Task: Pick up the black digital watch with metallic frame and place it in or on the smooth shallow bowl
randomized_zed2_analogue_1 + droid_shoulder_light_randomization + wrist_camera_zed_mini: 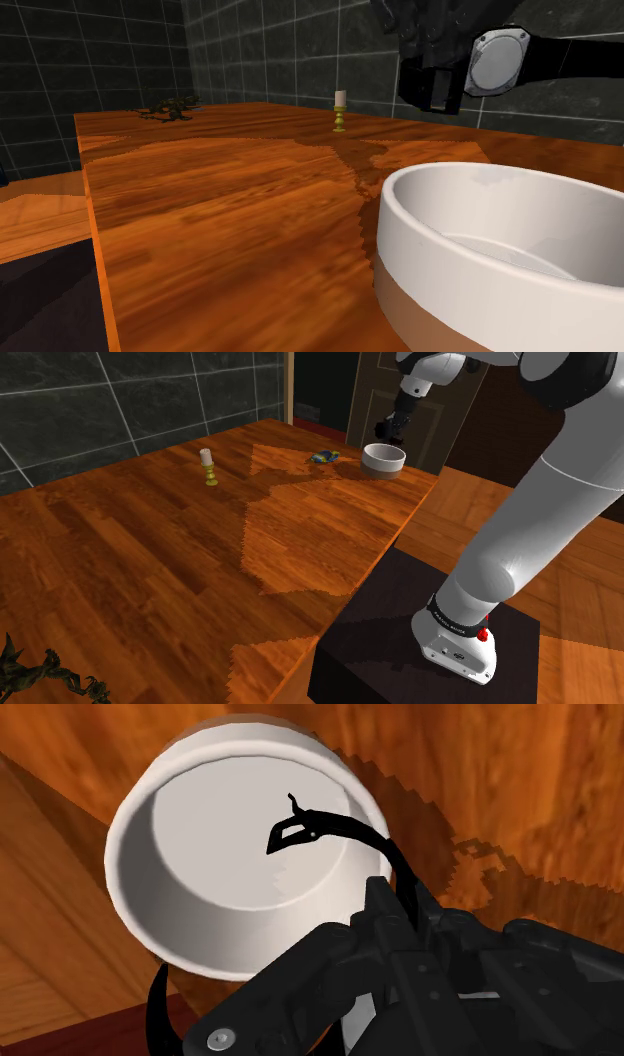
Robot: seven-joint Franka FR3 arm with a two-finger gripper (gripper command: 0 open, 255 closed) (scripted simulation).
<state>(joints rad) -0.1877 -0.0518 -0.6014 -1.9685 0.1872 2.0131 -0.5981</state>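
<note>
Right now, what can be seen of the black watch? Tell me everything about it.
The watch has a pale grey, metallic-looking case with an angular rim around a plain face. Its black strap curves out on both sides, and one end shows a buckle. The watch is in the air with its face turned sideways, clasped by the black end effector. It is above the white bowl and not touching it.
</note>
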